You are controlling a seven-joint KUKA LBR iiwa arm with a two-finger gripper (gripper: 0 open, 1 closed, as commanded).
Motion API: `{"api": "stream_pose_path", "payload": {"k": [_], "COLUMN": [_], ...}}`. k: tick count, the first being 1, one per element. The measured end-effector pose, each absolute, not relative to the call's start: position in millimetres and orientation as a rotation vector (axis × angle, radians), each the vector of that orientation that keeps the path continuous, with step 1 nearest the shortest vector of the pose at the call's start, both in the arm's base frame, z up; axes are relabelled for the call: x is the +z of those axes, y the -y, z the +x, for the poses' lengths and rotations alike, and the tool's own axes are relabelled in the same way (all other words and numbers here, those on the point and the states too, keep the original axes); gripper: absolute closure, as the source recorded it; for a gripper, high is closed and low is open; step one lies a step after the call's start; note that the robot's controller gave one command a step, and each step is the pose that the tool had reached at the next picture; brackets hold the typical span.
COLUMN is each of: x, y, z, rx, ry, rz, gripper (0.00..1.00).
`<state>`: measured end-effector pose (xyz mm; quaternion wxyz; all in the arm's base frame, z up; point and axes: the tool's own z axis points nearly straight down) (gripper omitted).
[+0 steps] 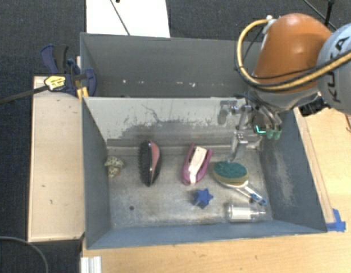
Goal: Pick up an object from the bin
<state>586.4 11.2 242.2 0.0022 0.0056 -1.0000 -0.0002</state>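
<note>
Bin: grey metal, centre of frame, loose items spread along its floor
Gripper: right of centre, low before the back wall, arm entering from the upper right
Gripper opening: cannot tell from this view
Nearest item: round green-topped pad on a pale base, just below the gripper in the frame; contact cannot be told
Beside the pad: pink and white object to its left, blue star-shaped piece lower left, clear tube below
Further left: black brush, small olive lump
</note>
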Motion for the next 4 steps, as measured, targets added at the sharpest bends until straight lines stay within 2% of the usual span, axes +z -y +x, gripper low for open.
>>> {"api": "stream_pose_path", "payload": {"k": [1,2,3,4], "x": [180.3,71.2,72.4,105.6], "y": [101.8,86.3,84.6,67.3], "z": [541.7,580.7,580.8,574.3], "rx": [0.003,0.004,-0.001,0.0], "ry": [3.118,3.058,3.061,3.108], "rz": [0.368,0.709,0.705,0.506], "gripper": [0.0,0.0,1.0,1.0]}}
